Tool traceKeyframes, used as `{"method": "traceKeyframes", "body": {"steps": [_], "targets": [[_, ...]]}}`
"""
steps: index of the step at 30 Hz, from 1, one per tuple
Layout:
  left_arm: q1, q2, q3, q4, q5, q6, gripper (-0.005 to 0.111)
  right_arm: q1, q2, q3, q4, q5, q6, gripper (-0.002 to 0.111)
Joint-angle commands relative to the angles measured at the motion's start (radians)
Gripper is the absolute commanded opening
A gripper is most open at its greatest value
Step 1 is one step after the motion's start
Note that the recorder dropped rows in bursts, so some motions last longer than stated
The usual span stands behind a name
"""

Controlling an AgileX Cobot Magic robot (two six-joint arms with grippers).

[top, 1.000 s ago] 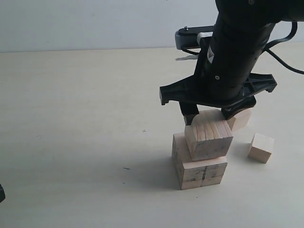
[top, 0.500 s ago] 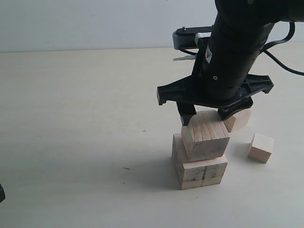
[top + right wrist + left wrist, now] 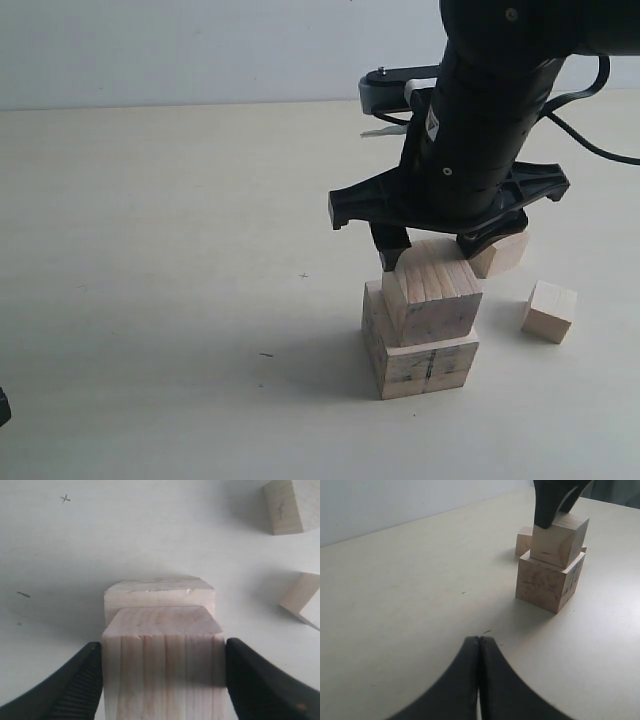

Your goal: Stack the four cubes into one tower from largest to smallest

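- Two of the four cubes are involved at the tower. The largest cube (image 3: 425,365) stands on the worktop (image 3: 180,300) as the base. The second cube (image 3: 432,305) is directly over it, in the grip of the right hand (image 3: 435,250).
- The step in hand, as I judge it, is seating this second level.
- The right hand is clamped on the second cube. Its fingers (image 3: 80,680) press two opposite faces, and the base shows just beyond.
- From the left wrist view the two cubes look to be in contact. I cannot tell whether the upper one lies fully flat.
- The second cube seems turned a little against the base, and it sits close to the base's 3 o'clock edge.
- The next move probably calls for settling it flat and square, then easing the jaws apart only enough to let go. After that the hand should rise straight up so the cube is not dragged.
- Two cubes wait loose on the worktop. One loose cube (image 3: 550,311) is near the base at about 3 o'clock. The other loose cube (image 3: 505,255) is at about 1 o'clock, partly hidden behind the right hand. I cannot tell which of them is larger.
- The left hand (image 3: 479,647) is clenched on nothing, fingers pressed together. It is well apart from the tower, toward 8 o'clock.
- All the cubes are pale bare wood. The second cube shows straight grain lines, and the largest has a dark seam and smudges on its sides.
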Motion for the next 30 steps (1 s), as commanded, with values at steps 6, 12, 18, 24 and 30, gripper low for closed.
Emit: {"method": "traceKeyframes", "body": {"steps": [6, 12, 18, 24, 30], "targets": [[0.001, -0.007, 0.003, 0.003, -0.006, 0.0, 0.0, -0.003, 0.008, 0.001, 0.005, -0.015, -0.017, 0.055], [0.001, -0.007, 0.003, 0.003, -0.006, 0.0, 0.0, -0.003, 0.0, 0.001, 0.007, -0.024, -0.024, 0.072], [0.001, -0.007, 0.003, 0.003, -0.006, 0.0, 0.0, -0.003, -0.018, 0.001, 0.027, -0.043, -0.042, 0.072], [0.001, -0.007, 0.003, 0.003, -0.006, 0.0, 0.0, -0.003, -0.018, 0.001, 0.022, -0.034, -0.044, 0.072], [0.001, -0.007, 0.003, 0.003, -0.006, 0.0, 0.0, -0.003, -0.018, 0.001, 0.022, -0.02, -0.044, 0.072]]}}
